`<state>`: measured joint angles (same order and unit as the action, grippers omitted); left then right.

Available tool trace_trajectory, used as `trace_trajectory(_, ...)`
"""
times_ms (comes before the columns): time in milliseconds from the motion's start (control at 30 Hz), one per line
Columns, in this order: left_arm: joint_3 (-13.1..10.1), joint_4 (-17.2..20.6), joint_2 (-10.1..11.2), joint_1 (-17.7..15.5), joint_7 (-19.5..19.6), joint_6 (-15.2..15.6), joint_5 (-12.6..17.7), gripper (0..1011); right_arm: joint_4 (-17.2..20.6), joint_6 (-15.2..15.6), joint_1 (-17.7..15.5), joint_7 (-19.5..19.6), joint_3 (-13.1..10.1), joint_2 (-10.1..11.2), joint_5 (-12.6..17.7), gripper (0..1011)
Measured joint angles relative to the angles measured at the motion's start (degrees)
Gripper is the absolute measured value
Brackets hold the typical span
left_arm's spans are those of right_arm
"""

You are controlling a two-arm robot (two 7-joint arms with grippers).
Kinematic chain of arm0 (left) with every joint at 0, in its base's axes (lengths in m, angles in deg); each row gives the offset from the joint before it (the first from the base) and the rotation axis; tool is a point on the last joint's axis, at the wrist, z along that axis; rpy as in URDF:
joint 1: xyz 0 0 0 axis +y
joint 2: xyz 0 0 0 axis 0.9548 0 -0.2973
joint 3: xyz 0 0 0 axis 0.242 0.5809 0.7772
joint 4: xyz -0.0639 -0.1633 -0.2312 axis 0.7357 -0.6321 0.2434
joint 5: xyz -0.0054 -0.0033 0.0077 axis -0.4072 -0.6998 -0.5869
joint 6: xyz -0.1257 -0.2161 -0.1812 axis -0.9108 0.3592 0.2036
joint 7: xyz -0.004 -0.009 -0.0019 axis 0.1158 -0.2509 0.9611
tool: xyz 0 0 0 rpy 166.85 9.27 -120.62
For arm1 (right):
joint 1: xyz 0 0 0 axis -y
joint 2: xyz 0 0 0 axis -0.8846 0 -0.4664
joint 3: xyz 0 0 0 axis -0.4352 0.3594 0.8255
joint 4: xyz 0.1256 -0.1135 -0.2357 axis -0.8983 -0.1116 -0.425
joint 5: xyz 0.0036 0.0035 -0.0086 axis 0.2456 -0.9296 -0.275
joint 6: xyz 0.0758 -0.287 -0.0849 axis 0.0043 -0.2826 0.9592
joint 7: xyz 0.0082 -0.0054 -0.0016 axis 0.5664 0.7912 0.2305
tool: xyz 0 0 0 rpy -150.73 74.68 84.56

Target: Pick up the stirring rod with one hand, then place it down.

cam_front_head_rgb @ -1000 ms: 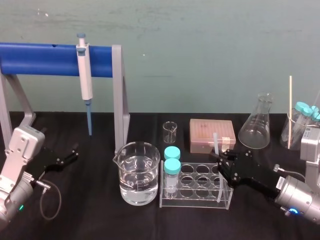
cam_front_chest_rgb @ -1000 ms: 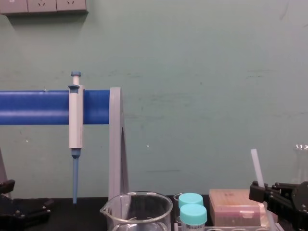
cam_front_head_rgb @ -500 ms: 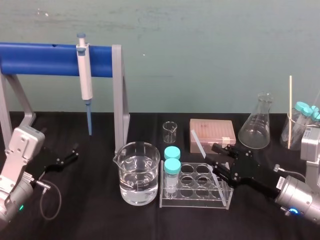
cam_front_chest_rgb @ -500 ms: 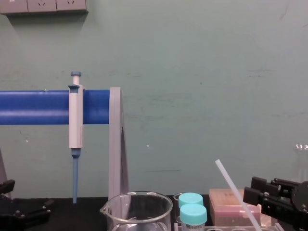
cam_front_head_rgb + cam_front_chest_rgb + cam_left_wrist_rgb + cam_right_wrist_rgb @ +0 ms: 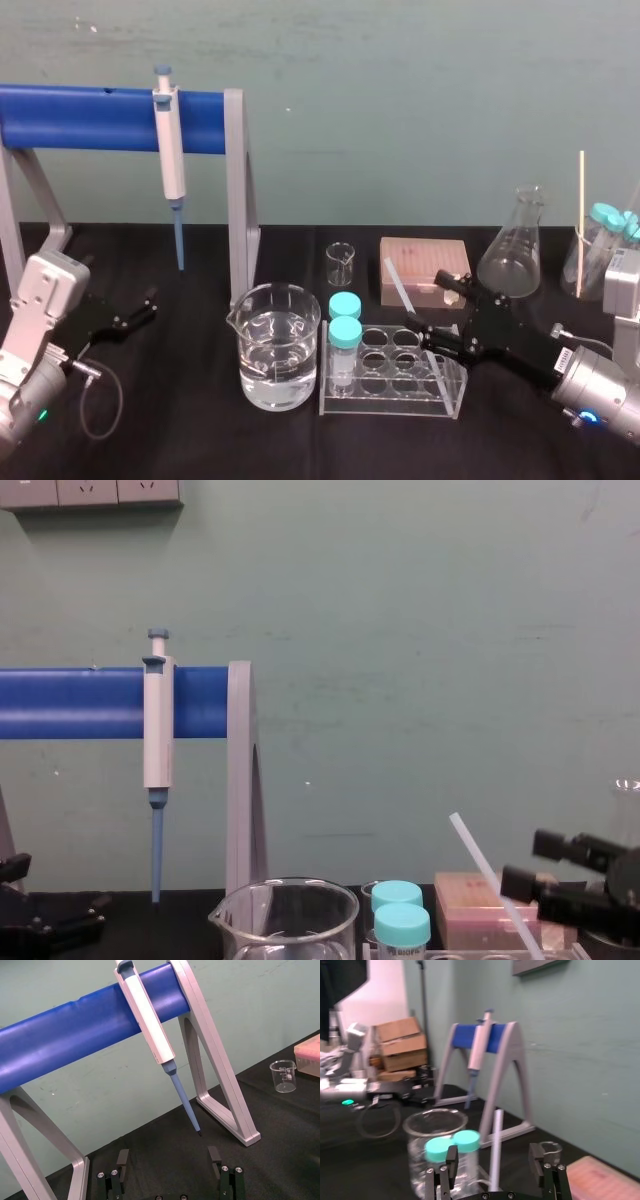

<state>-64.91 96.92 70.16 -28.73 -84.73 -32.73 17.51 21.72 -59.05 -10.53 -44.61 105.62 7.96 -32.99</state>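
Observation:
The stirring rod is a thin translucent white rod. It leans to the left with its lower end in the clear tube rack. In the chest view the stirring rod slants up to the left. My right gripper is open at the rack's right end. In the right wrist view the rod stands between the spread fingers of this gripper, with a gap on each side. My left gripper rests open on the black table at the far left, by the blue stand.
Left of the rack stands a glass beaker of water, and two teal-capped vials sit in the rack. A pink box, small beaker and flask stand behind. A pipette hangs on the blue stand.
My right gripper has gone from shut on the rod to wide open. The rod has tipped from upright to leaning left in the rack. The left arm has not moved.

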Motion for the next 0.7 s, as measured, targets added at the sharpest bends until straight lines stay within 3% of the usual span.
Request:
trace_trajectory(100, 0.0, 0.0, 0.0, 0.0, 0.0, 0.0, 0.0, 1000, 1.9, 0.5, -1.0, 4.1, -1.4, 0.0, -1.0, 957)
trace_trajectory(133, 0.0, 0.0, 0.0, 0.0, 0.0, 0.0, 0.0, 1000, 3.1, 0.9, -1.7, 7.5, -2.4, 0.0, -2.0, 990)
trace_trajectory(167, 0.0, 0.0, 0.0, 0.0, 0.0, 0.0, 0.0, 1000, 3.1, 0.9, -1.7, 7.5, -2.4, 0.0, -2.0, 1004)
trace_trajectory(200, 0.0, 0.0, 0.0, 0.0, 0.0, 0.0, 0.0, 1000, 4.4, 1.5, -2.7, 11.8, -3.5, -0.2, -3.6, 1004)
trace_trajectory(267, 0.0, 0.0, 0.0, 0.0, 0.0, 0.0, 0.0, 1000, 5.8, 2.5, -3.8, 16.9, -4.7, -0.4, -5.6, 1004)
trace_trajectory(367, 0.0, 0.0, 0.0, 0.0, 0.0, 0.0, 0.0, 1000, 7.8, 7.4, -6.0, 29.1, -6.8, -1.5, -10.2, 1004)
trace_trajectory(467, 0.0, 0.0, 0.0, 0.0, 0.0, 0.0, 0.0, 1000, 7.8, 10.6, -6.9, 34.4, -7.8, -2.3, -12.2, 1004)
trace_trajectory(700, 0.0, 0.0, 0.0, 0.0, 0.0, 0.0, 0.0, 1000, 6.5, 13.0, -7.4, 37.2, -8.8, -3.8, -13.6, 1004)
